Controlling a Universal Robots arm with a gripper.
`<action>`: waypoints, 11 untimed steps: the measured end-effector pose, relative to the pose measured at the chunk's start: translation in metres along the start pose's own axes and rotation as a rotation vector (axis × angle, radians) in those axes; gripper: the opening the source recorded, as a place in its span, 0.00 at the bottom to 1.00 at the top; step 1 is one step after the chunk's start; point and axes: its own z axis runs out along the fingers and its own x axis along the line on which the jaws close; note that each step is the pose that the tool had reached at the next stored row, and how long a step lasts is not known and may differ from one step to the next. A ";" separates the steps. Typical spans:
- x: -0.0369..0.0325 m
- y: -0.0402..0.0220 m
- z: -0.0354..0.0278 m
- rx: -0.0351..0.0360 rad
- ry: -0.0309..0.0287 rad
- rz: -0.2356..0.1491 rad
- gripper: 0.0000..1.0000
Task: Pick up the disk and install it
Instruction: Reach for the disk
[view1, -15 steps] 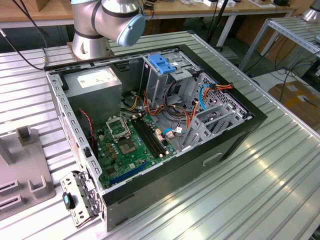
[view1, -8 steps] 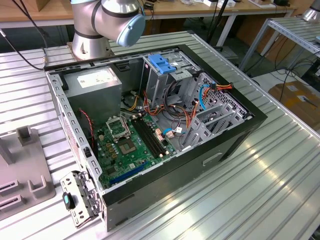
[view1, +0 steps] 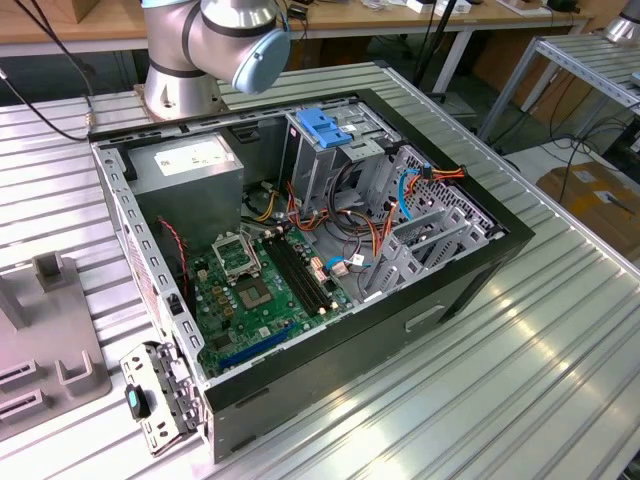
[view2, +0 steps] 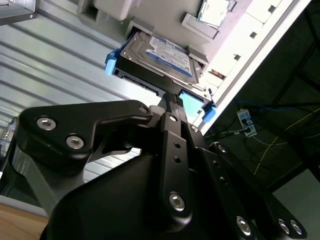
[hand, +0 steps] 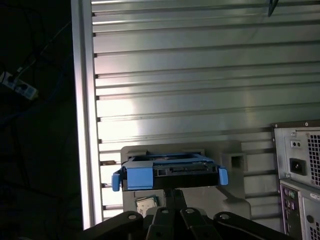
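Note:
The disk (view2: 157, 55) is a silver-grey drive with a blue-and-white label, framed by a bright blue carrier rail. It rests in a light grey holder (view2: 200, 25) on the ribbed metal table, and its rear edge with the blue rail also shows in the first wrist view, disk (hand: 170, 171). My gripper (view2: 171, 98) is black, its fingers drawn together and shut. The tips reach the middle of the disk's near edge, also seen in the first wrist view, gripper (hand: 173, 192). I cannot tell whether they pinch any part of it.
An open computer case (view1: 470, 270) lies on the table with its motherboard (view1: 260, 290) exposed, beside a metal drive cage (view1: 345, 160) topped by blue clips (view1: 322, 126). The arm's base (view1: 185, 70) stands behind it. A grey fixture (view1: 45, 330) sits at the exterior view's left. The table edge (hand: 82, 125) runs beside the holder.

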 end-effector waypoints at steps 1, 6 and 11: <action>0.0006 -0.0001 0.0017 0.0004 0.0002 0.000 0.11; 0.0007 -0.0004 0.0111 0.0014 0.0035 -0.004 0.11; 0.0004 -0.0007 0.0177 0.0024 0.0073 -0.011 0.11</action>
